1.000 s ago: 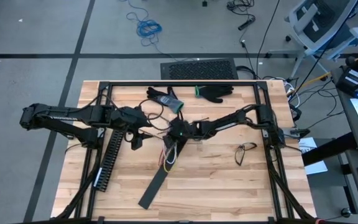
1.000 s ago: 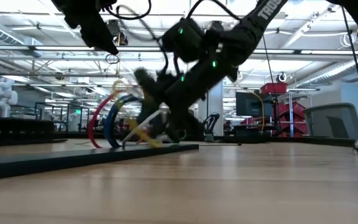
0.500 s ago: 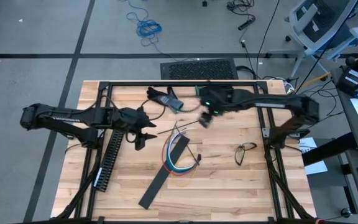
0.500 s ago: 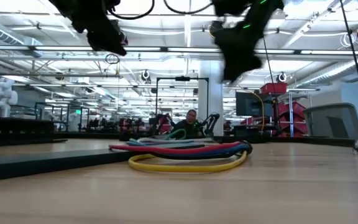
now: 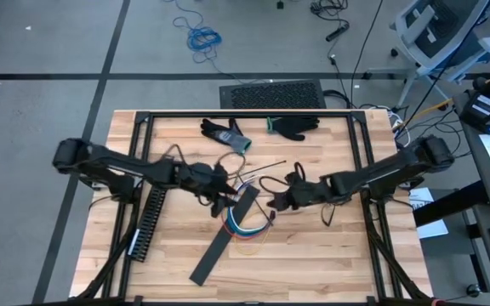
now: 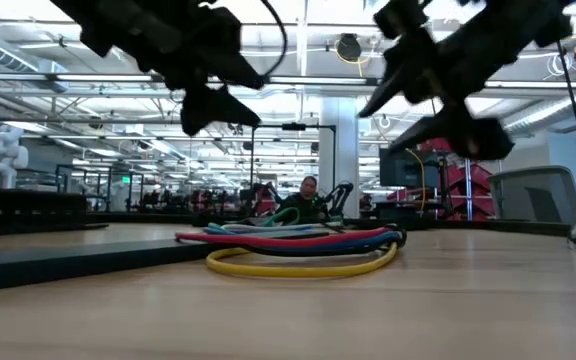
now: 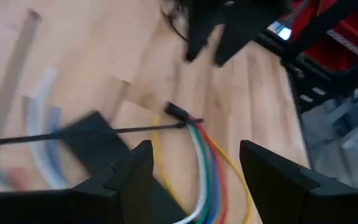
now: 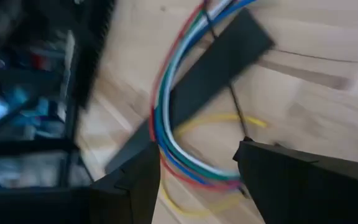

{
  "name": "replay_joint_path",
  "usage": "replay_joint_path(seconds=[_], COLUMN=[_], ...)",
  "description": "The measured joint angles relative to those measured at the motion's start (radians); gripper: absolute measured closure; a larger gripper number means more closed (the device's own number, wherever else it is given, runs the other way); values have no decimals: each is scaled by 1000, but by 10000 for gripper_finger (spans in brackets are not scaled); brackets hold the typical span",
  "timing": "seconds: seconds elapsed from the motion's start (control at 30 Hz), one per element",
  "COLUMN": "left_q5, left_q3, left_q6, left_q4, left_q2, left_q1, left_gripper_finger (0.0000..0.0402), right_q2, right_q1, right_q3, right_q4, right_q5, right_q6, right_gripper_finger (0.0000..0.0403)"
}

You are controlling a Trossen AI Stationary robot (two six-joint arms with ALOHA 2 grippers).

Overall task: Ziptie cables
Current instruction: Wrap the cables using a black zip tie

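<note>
Wooden tabletop (image 5: 313, 255) inside a black frame, seen from above. Slotted black duct (image 5: 149, 223) along the left side; flat black strip (image 5: 225, 235) lying diagonally at centre. Two dark gloves (image 5: 294, 127) near the far edge, eyeglasses (image 5: 335, 206) toward the right.

Left gripper (image 5: 225, 189) reaching in from the left, above the upper end of the strip; jaws parted, nothing between them in the left wrist view, fingers (image 7: 132, 180) apart over the wires. Right gripper (image 5: 279, 201) reaching in from the right, just beside the loop of wires; jaws likewise parted and empty, fingers (image 8: 135, 186) spread above the bundle in the right wrist view. Both grippers raised clear of the tabletop in the low view, touching nothing.

Cables (image 5: 247, 223) lying loose at centre: a curved bundle of red, blue, green, white and yellow wires, crossing the strip, flat on the wood (image 6: 298, 250). Thin black zip tie (image 5: 262, 167) resting just beyond the bundle's far end.
</note>
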Motion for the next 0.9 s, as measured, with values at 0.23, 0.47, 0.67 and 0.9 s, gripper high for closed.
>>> replay_joint_path(seconds=[0.23, 0.47, 0.67, 0.9], left_q5=[-1, -1, -8, -13], left_q3=[102, 119, 124, 121], left_q6=[-2, -3, 57, 86], left_q4=[28, -28, -96, -197], left_q2=[176, 196, 166, 168], left_q1=[-50, -64, -63, -55], left_gripper_finger=[168, 168, 169, 169], right_q2=[90, 100, 145, 232], right_q1=[44, 74, 73, 56], right_q3=[11, 10, 12, 43], right_q4=[0, -163, -134, -101], right_q5=[-2, -33, 3, 0], right_q6=[-81, 77, 171, 259], right_gripper_finger=[202, 202, 206, 228])
